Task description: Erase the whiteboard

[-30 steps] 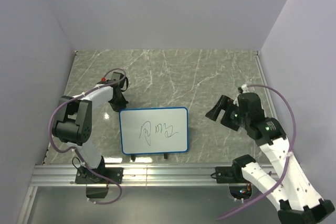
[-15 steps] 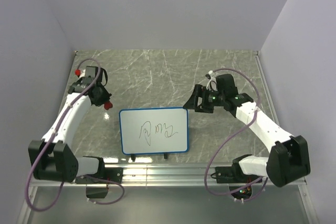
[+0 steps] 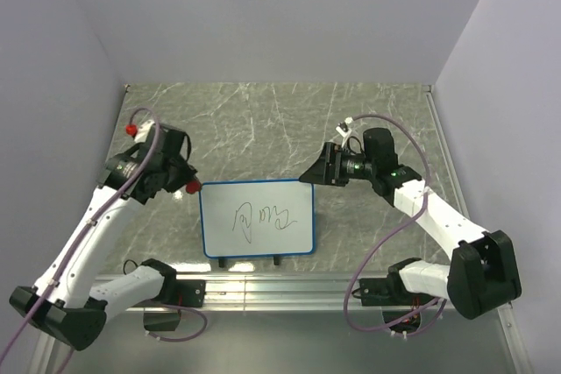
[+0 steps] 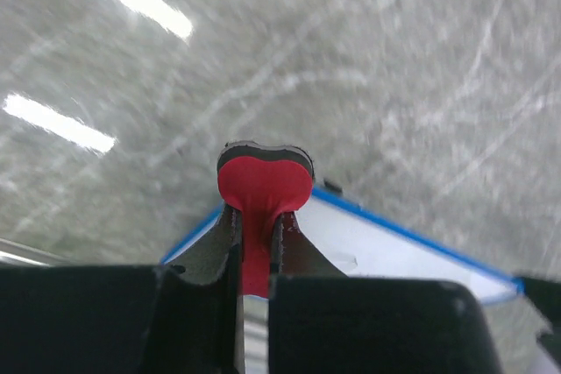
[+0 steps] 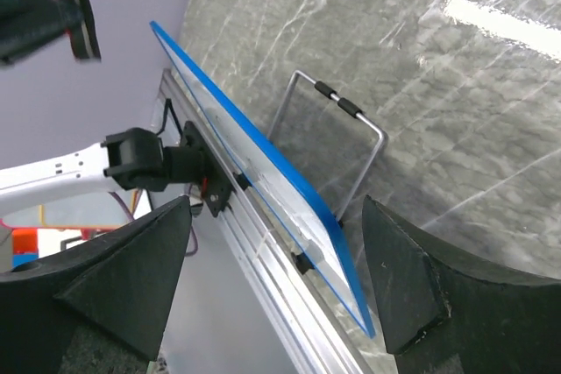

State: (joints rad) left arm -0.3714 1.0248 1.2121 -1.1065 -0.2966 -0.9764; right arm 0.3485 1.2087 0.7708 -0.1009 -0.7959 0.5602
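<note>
Clearly nothing is wiped yet; the whiteboard [image 3: 219, 216] bears scribbles [image 3: 263, 216]. My left hand [image 4: 254, 256] pinches the eraser [image 4: 263, 183]; my right hand [image 3: 320, 171] gapes empty.

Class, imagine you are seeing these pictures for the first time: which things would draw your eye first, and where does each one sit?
The blue-rimmed whiteboard with its black scribble stands mid-table between the two arms. At its far-left corner the left gripper pinches a red-and-black eraser. At its far-right corner the right gripper is open, its fingers either side of the board's edge.
</note>
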